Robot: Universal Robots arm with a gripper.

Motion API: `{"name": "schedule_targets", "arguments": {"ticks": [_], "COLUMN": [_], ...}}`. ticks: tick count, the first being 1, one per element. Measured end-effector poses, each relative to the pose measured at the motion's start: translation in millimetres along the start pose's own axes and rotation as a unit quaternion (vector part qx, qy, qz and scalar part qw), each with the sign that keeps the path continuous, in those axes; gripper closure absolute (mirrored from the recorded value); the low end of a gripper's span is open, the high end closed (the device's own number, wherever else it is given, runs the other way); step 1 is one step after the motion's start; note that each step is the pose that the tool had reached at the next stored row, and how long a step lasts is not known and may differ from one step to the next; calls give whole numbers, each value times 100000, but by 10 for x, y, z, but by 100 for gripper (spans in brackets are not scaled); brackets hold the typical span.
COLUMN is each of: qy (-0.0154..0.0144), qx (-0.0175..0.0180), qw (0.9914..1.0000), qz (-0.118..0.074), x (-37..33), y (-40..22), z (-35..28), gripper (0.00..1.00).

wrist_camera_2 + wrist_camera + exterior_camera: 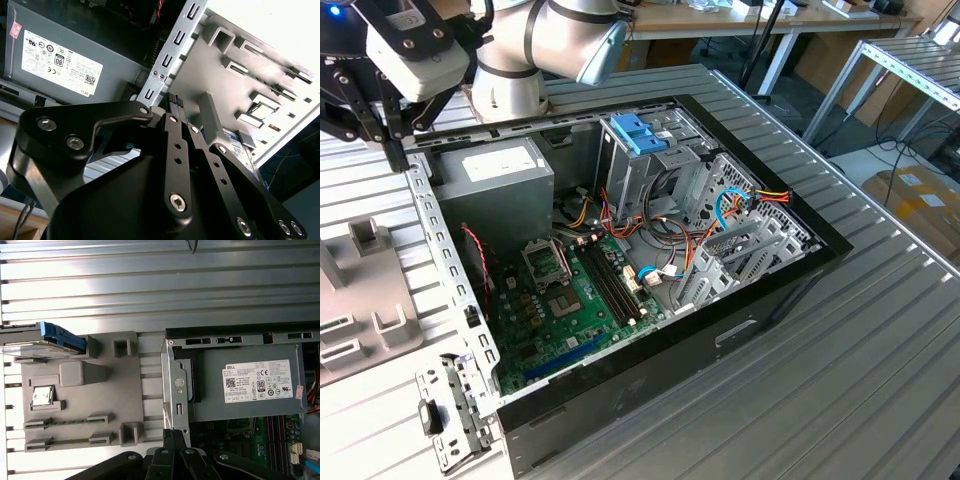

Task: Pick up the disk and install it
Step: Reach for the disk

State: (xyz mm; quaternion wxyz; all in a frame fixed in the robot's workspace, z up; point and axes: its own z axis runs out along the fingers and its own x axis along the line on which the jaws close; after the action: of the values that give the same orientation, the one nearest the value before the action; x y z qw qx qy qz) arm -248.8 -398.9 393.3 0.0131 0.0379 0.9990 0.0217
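Now | disk in gry tray (blue rail showing) | jaws closed

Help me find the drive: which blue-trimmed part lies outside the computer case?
The disk, blue-railed, resting on the grey holder beside the case. The other blue part, the tabbed bracket, sits atop the drive cage inside the case.

I had even, bright light in the exterior view: the ribbed table shone pale, while the inside of the case lay in soft shadow. In the second wrist view the grey fixture blew out to white at its far side and the gripper read near-black. In the first wrist view, glare washed the disk.
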Motion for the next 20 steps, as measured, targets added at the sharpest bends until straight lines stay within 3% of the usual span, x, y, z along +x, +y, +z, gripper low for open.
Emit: {"name": "schedule_targets", "arguments": {"ticks": [20], "qy": [1], "qx": [0], "qw": [100000], "qz": [-1], "x": [91], "y": [-7], "z": [-3], "gripper": [89]}}
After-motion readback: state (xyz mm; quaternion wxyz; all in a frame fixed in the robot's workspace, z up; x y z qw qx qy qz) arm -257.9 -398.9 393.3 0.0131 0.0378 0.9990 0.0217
